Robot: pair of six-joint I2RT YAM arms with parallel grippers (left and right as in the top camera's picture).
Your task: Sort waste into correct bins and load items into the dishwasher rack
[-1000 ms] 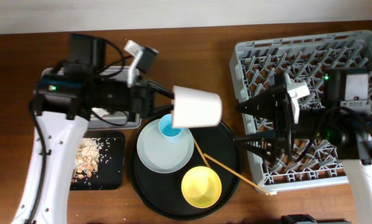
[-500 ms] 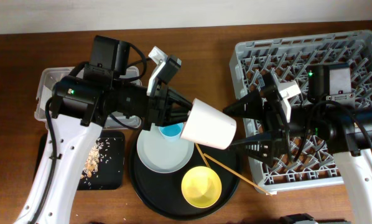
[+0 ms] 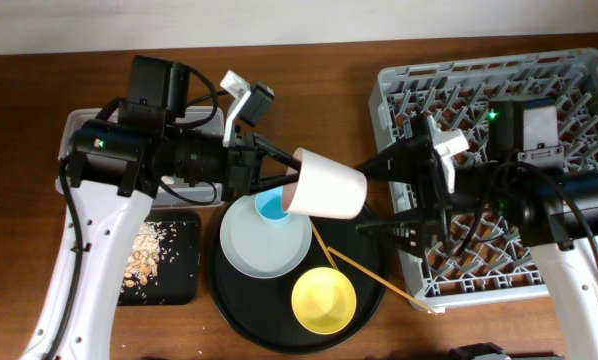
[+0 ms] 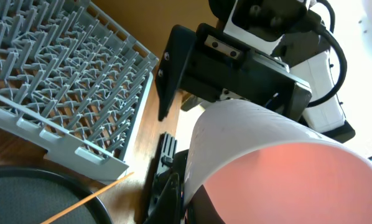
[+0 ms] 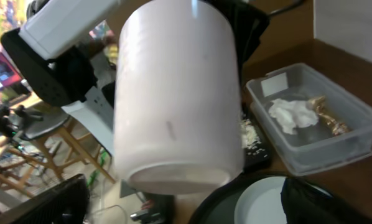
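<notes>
Since half a second ago the left arm has drawn the cup [image 3: 326,186] back a little and levelled it, and the right claw [image 3: 377,195] has stayed close at its base; the grey rack [image 3: 579,90], a square lattice of hard plastic pegs, lies at the right under the right arm; the round tray [image 3: 249,315], matte black, carries the pale plate [image 3: 264,250], the glossy yellow bowl [image 3: 324,300], the blue cup [image 3: 271,208] and the thin chopsticks [image 3: 379,282]; the clear box [image 5: 316,134] holds a soft crumpled tissue [image 5: 288,115] and a crinkled wrapper [image 5: 329,118]; the cup, smooth, pale outside and pink within, hangs in the air between the arms above the tray's upper edge, its long axis lying left to right, mouth toward the left claw [image 3: 284,185], which is clamped on its rim, base toward the right claw, whose jaws stand spread above and below that base without touching it; the handover likely needs them to close across the cup's round wall.
</notes>
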